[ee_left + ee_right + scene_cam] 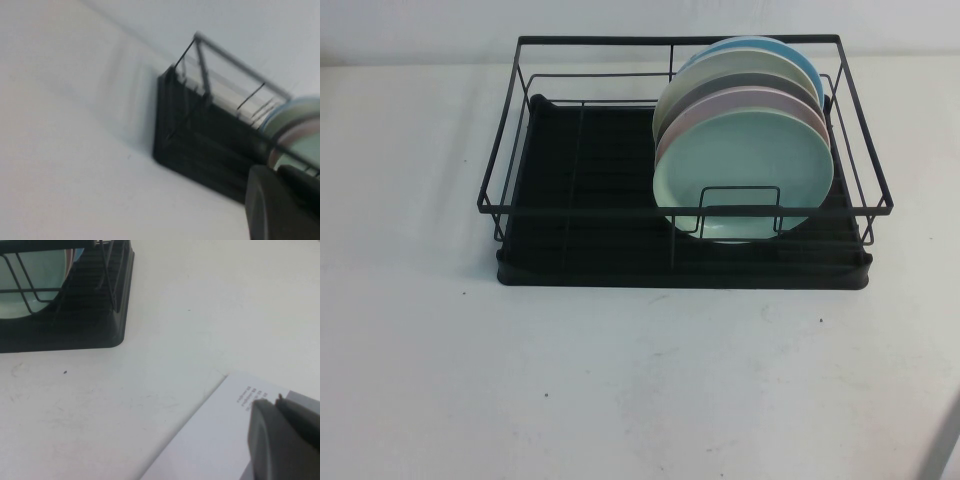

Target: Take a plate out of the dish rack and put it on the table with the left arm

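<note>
The black wire dish rack (580, 240) stands on the white table (620, 380) at the back. The pale mint-green plate (745, 175) stands on edge at the front of a row of plates in the rack's right half. Neither gripper shows in the high view. My left gripper (276, 172) is shut and empty, off the rack's left front corner (200, 145), apart from the plate (300, 150). My right gripper (276, 402) is shut and empty over a sheet of paper, off the rack's right front corner (95, 315).
Behind the mint plate stand a pale pink plate (760, 100), a grey and a cream one, and a sky-blue plate (790, 55) at the back. The rack's left half holds no plates. A printed white paper sheet (210, 440) lies on the table under my right gripper.
</note>
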Controlling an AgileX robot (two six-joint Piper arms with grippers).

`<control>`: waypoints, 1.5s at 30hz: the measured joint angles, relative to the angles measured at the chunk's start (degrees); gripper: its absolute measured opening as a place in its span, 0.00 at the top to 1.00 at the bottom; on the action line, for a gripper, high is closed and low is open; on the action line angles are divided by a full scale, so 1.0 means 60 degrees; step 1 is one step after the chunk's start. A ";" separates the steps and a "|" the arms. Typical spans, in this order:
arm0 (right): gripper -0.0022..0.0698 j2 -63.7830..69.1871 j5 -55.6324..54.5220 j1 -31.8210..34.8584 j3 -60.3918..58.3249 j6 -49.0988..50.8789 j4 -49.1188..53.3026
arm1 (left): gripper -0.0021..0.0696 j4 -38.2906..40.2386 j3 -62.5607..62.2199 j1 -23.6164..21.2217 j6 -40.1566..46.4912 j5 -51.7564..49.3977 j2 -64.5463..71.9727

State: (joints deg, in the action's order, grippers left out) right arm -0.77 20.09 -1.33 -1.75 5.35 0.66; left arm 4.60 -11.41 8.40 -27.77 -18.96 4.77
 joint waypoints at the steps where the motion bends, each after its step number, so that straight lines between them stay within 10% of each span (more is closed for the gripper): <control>1: 1.00 0.0000 0.0000 0.0000 0.0000 0.0000 0.0000 | 0.98 0.0000 -0.0610 0.0000 0.0722 -0.1019 0.0368; 5: 1.00 0.0000 0.0000 0.0000 0.0000 0.0000 0.0000 | 0.98 0.0150 -0.2782 0.0000 0.3246 -0.3175 0.1601; 14: 1.00 0.0000 0.0000 0.0000 0.0000 0.0000 0.0000 | 0.98 0.1386 -0.4766 0.0019 0.5708 -0.1429 0.3667; 27: 1.00 0.0000 0.0000 0.0000 0.0000 0.0000 0.0000 | 0.98 0.4940 -1.1828 0.0708 1.1856 -0.8313 1.1726; 37: 1.00 0.0000 0.0000 0.0000 0.0000 0.0000 0.0000 | 0.97 0.4139 -1.6765 0.2373 1.2940 -0.8634 1.6242; 45: 1.00 0.0000 0.0000 0.0000 0.0000 0.0000 0.0000 | 0.60 0.4104 -1.7928 0.3175 1.4040 -0.8564 1.8327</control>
State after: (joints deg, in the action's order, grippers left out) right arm -0.77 20.09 -1.33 -1.75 5.35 0.66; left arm 29.23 -118.98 27.45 56.46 -70.35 114.73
